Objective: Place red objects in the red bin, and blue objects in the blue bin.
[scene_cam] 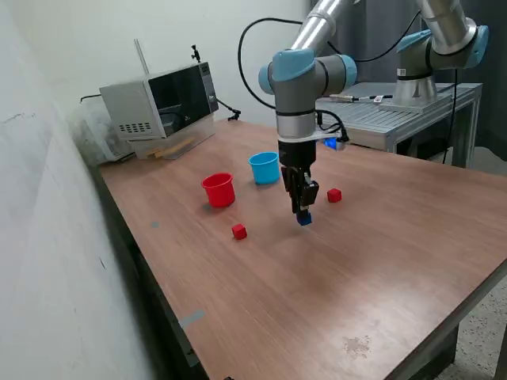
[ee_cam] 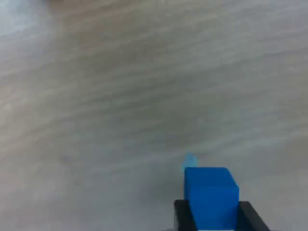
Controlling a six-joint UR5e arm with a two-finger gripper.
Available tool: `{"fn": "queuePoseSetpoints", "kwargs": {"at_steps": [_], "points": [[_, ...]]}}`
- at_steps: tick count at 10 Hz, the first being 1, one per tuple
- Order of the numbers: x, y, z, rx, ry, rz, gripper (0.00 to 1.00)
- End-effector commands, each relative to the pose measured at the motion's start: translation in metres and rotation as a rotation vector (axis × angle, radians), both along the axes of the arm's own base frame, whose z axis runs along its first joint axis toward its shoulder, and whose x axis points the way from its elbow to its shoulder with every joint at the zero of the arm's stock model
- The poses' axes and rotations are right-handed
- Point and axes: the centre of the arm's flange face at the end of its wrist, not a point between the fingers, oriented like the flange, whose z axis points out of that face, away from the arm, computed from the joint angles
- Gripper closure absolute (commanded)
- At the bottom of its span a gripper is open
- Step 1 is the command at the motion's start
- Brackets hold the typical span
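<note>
My gripper [scene_cam: 303, 215] points straight down over the middle of the table and is shut on a blue cube [scene_cam: 305, 219]. The wrist view shows that blue cube [ee_cam: 211, 198] squeezed between the two black fingers [ee_cam: 182, 216], close above the wood. The red cup [scene_cam: 219, 190] and the light-blue cup [scene_cam: 264, 168] stand upright side by side behind the gripper, toward the exterior view's left. One red cube [scene_cam: 239, 231] lies in front of the red cup. Another red cube [scene_cam: 334, 195] lies just to the gripper's right in the exterior view.
A microwave [scene_cam: 161, 99] stands at the back left corner of the wooden table [scene_cam: 317, 301]. My own arm's base [scene_cam: 416, 87] sits on a grey metal bench [scene_cam: 404, 115] at the back right. A white wall runs along the exterior view's left.
</note>
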Motion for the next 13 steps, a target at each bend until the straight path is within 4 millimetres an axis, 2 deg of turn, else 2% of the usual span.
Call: {"fn": "queuePoseSetpoints", "kwargs": {"at_steps": [1,2,3,4,5,7,8,10,13], "points": [[0.006,0.006,0.055,0.002,0.042,0.019,1.00],[0.018,0.008,0.075,0.010,0.028,0.038,1.00],[0.031,0.029,0.114,0.013,0.060,0.039,1.00],[0.040,0.061,0.128,0.018,0.061,0.016,1.00],[0.047,0.104,0.135,0.023,0.055,-0.033,1.00],[0.065,0.187,0.126,0.026,0.011,-0.131,1.00],[0.074,0.218,0.119,0.024,-0.018,-0.172,1.00],[0.091,0.262,0.108,0.022,-0.058,-0.222,1.00],[0.098,0.287,0.099,0.019,-0.079,-0.250,1.00]]}}
